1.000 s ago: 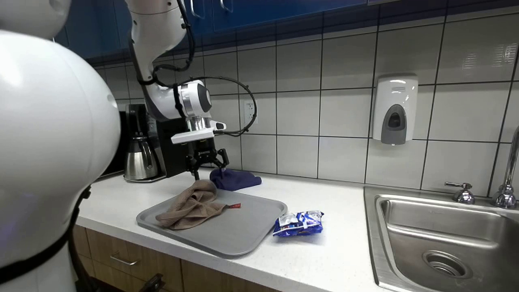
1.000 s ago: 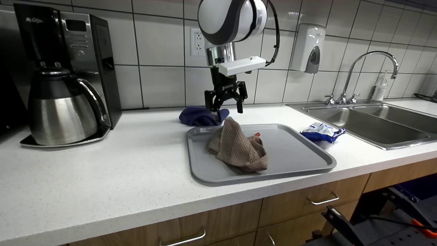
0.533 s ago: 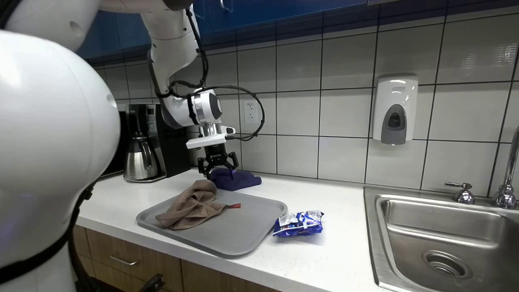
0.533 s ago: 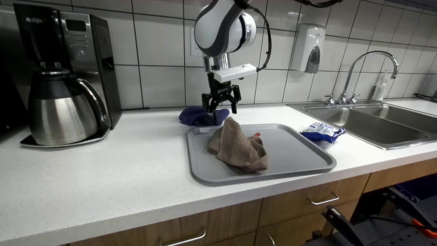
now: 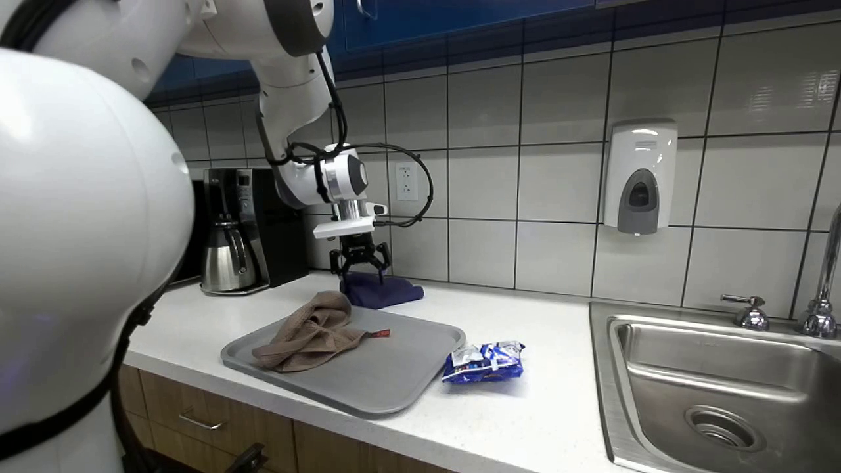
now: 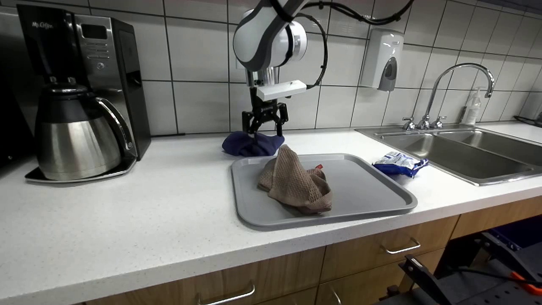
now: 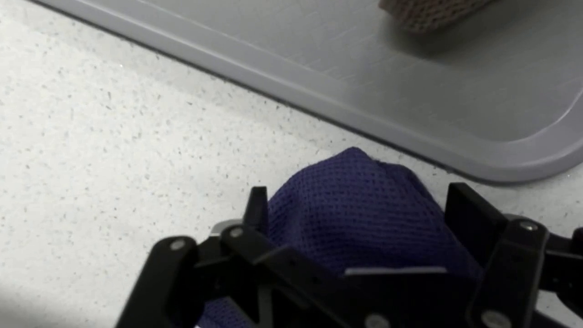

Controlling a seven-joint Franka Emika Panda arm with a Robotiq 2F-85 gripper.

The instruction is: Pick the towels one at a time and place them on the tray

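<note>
A purple towel (image 5: 394, 293) lies bunched on the counter behind the tray, in both exterior views (image 6: 235, 145). In the wrist view the purple towel (image 7: 355, 218) lies between my spread fingers. My gripper (image 5: 362, 282) is open and points down at this towel, also in an exterior view (image 6: 266, 136) and the wrist view (image 7: 358, 193). I cannot tell whether the fingers touch the cloth. A brown towel (image 5: 315, 338) with a red tag lies crumpled on the grey tray (image 5: 387, 378); both show in an exterior view, towel (image 6: 296, 182) and tray (image 6: 364, 190).
A blue snack packet (image 5: 485, 363) lies by the tray's side towards the steel sink (image 5: 603, 381). A coffee maker with a steel carafe (image 6: 78, 140) stands on the opposite side. A tiled wall (image 6: 199, 106) rises close behind the purple towel.
My gripper has moved away from above the tray's back edge to over the purple towel, rightward in one view and leftward in another. The fingers stay open. Towels and tray have not moved.
</note>
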